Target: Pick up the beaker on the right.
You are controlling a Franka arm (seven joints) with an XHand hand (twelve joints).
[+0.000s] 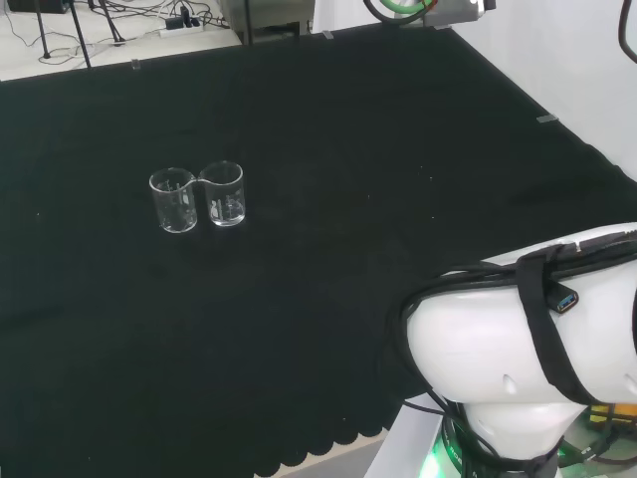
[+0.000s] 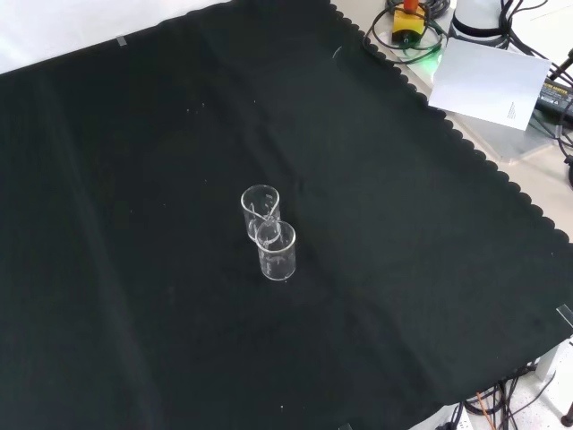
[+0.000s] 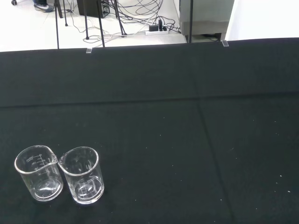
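- Looking at my bench, I count two beakers, and both stand upright on the black cloth (image 1: 328, 149).
- In the head view, the right beaker (image 1: 225, 193) stands just beside the left beaker (image 1: 174, 200), and their rims seem to touch.
- In the front view, one stands behind the other: the near one (image 2: 276, 251) is lower in that view and the far one (image 2: 260, 210) is just above it.
- In the wrist view I see the same pair, the right beaker (image 3: 81, 175) next to the left beaker (image 3: 39, 172), rim against rim.
- I can't tell if the hand is wide, narrow or holding a thing.
- I see one big white arm link (image 1: 528, 339) at the lower right of the head view, well apart from the beakers.
- The cloth has lots of bare room on every side of the two beakers.
- The cloth's edge nearest the arm is cut in small round waves (image 2: 466, 143).
- Past that edge in the front view lie a white sheet (image 2: 488, 85) and some cables (image 2: 403, 36).
- Both beakers are clear, round and short, with flat bottoms and thin white marks on their sides.
- The left beaker has a small pouring lip on its rim.
- The cloth is soft, dark and flat, with tiny pale specks on it.
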